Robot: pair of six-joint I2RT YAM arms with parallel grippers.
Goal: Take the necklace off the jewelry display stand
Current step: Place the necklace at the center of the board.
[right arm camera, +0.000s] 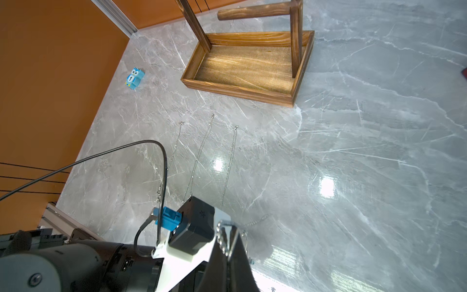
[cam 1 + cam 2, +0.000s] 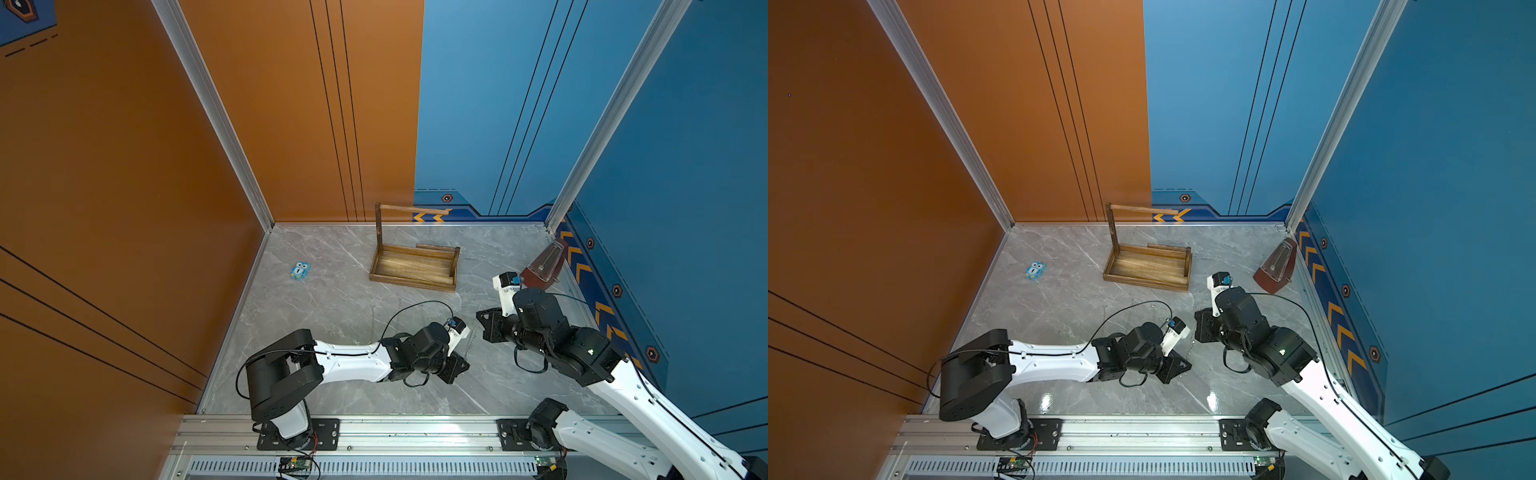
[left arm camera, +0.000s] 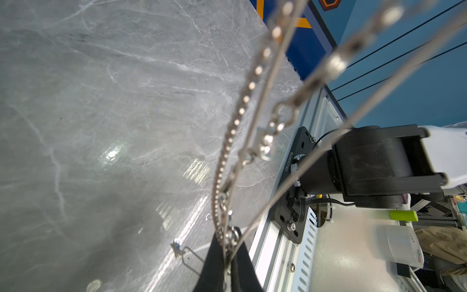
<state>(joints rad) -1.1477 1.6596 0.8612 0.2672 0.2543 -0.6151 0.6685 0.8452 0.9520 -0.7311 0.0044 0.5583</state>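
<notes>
L claw [image 3: 225, 255] clenched on necklace [image 3: 241, 111]. R claw [image 1: 230, 252] clenched on the same chain, links bunched at its tips. Necklace strung betw. the two claws, nr front-mid of tabletop [image 2: 332, 316], well apart from jewelry display stand [image 2: 411, 283]. Stand upright nr back edge, abt mid. Three more chains [image 1: 202, 151] lie flat, side by side, betw. stand and arms. Blue owl toy [image 2: 300, 270] nr left edge. Metronome [image 2: 544, 266] by back-right corner.
</notes>
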